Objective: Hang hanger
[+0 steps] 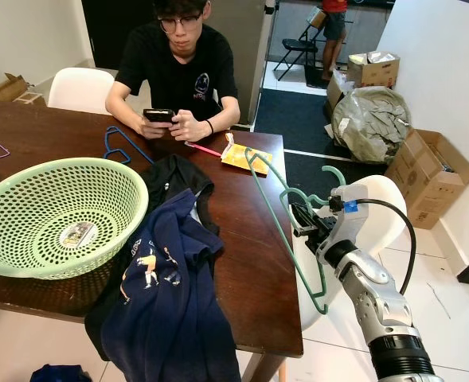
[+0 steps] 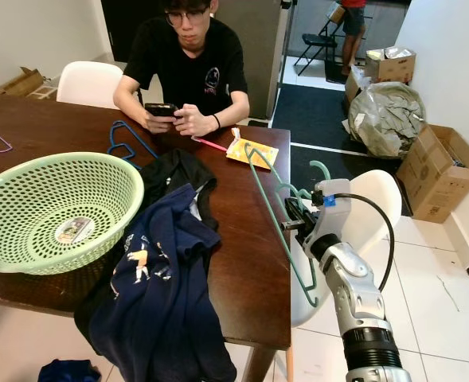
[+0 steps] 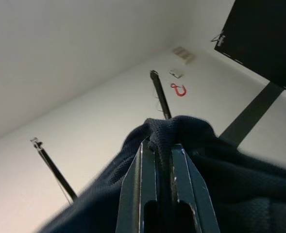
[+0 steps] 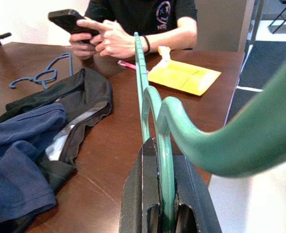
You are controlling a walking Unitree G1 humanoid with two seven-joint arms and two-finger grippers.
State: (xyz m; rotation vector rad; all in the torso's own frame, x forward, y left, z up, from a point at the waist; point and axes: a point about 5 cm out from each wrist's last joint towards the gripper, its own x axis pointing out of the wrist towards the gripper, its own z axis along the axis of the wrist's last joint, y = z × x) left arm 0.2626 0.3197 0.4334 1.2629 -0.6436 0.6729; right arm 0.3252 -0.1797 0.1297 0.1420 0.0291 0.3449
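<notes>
Right gripper (image 1: 304, 220), at about 4 o'clock in the head view, just off the near right edge of the wooden table (image 1: 250, 239): fingers clenched on the green hanger (image 1: 286, 231) at the neck, just below the hook. The hanger's frame runs through the grip, one end down past the table edge, the other slanting over the tabletop towards 12 o'clock. It is judged light, rigid and smooth, so it could swivel in a narrow pinch; the neck is the sound holding point. Left gripper (image 3: 158, 160): fingers closed on a fold of soft, limp navy garment (image 1: 166, 294), which hangs from the raised gripper. Beyond lie a green basket (image 1: 55, 215), a blue hanger (image 1: 123, 147) and a seated person (image 1: 178, 68).
</notes>
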